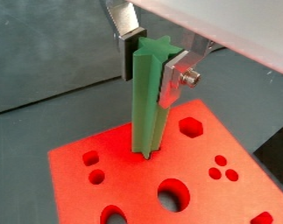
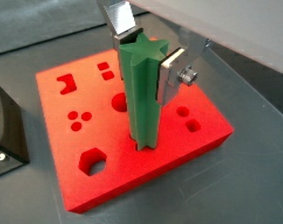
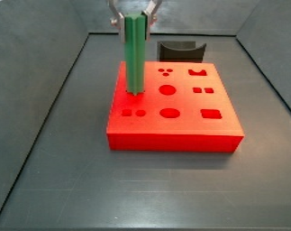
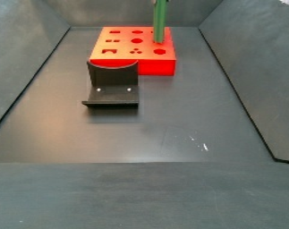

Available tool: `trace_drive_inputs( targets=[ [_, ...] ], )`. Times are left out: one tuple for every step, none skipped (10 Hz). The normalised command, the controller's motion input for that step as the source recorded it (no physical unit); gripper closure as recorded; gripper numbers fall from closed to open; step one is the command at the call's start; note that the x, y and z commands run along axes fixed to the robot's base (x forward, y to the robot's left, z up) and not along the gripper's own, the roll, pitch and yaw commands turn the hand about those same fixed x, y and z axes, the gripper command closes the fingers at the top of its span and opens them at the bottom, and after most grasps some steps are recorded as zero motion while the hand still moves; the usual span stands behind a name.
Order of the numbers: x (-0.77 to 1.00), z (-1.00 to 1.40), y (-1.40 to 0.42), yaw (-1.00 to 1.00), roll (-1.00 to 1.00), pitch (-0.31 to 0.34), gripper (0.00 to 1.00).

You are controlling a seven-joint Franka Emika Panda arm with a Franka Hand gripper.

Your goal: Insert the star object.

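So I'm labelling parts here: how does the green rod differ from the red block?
The star object is green, slim and upright, its top between the jaws of the gripper; the red block is wide, flat and lies on the floor. The rod has ridged sides; the block has cut-out holes. Both look matte.

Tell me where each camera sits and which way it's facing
Wrist views: both ride beside the gripper, looking down the upright star object at the red block; the silver fingers show.
Side view: raised, facing the red block, fixture behind.
Side view: raised, opposite end, fixture nearer than the block.
All share rod and block.
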Motion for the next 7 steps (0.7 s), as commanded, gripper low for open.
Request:
trace_drive_inputs(
  targets=[
    [0.00, -0.42, 0.00, -0.02, 0.12, 0.003, 1.00],
    [0.00, -0.51, 0.00, -0.04, 0.17, 0.019, 1.00],
    [0.00, -0.61, -0.01, -0.05, 0.17, 0.017, 1.00],
    [0.00, -0.59, -0.05, -0.07, 0.18, 0.027, 1.00],
    [0.07, -0.64, -0.13, -0.09, 0.19, 0.047, 1.00],
    [0.00, -0.87, -0.11, -0.09, 0.10, 0.000, 1.00],
    [-0.19, -1.00, -0.07, -0.06, 0.01, -0.013, 1.00]
  ],
)
